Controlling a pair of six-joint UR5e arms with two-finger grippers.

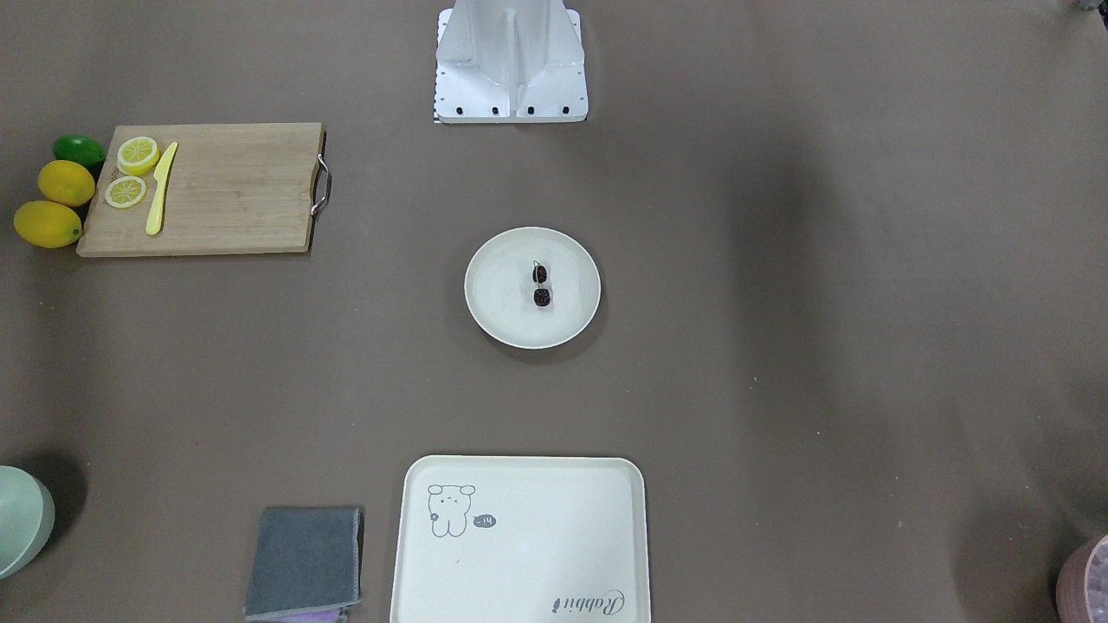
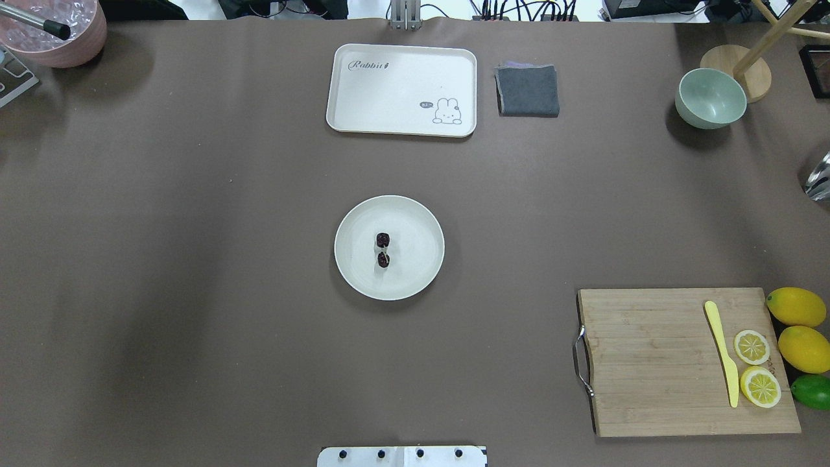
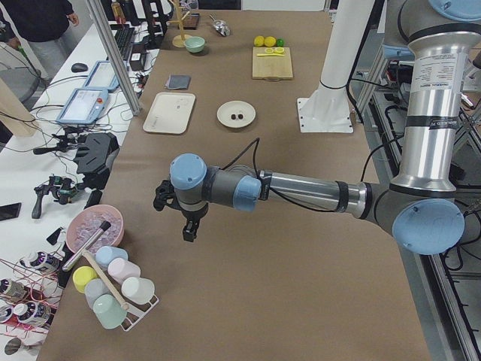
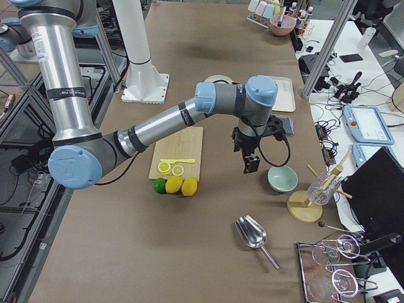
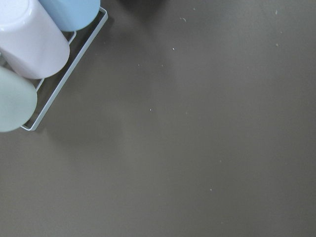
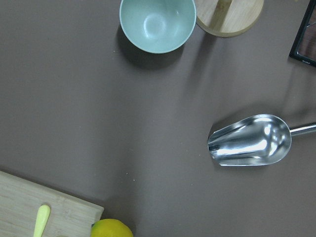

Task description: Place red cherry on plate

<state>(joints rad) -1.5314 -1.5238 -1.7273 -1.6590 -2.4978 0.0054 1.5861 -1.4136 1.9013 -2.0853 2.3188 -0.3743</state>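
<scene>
Brown table covering (image 1: pixel 779 346) fills the front view, where the red cherry (image 1: pixel 540 285) lies on the plate (image 1: pixel 493 324), probably light, small and apt to roll, best pinched at the stems, while the side views show the left gripper (image 3: pixel 191 226) and the right gripper (image 4: pixel 251 163) well apart from it, both spread open.

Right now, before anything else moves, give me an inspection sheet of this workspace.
Surface: brown table cover, flat; spills: nothing seen.
Job's things: red cherry lies on the plate, near its middle.
Clutter: rabbit tray, grey cloth, green bowl, cutting board with yellow knife and lemon slices, lemons, lime, metal scoop, cup rack.
Grippers: left gripper hangs near the cup rack, right gripper near the green bowl; both jaws open.
Cables: cable bundles on the side bench; on the table, nothing seen.
Surroundings: a person beyond the bench.
</scene>
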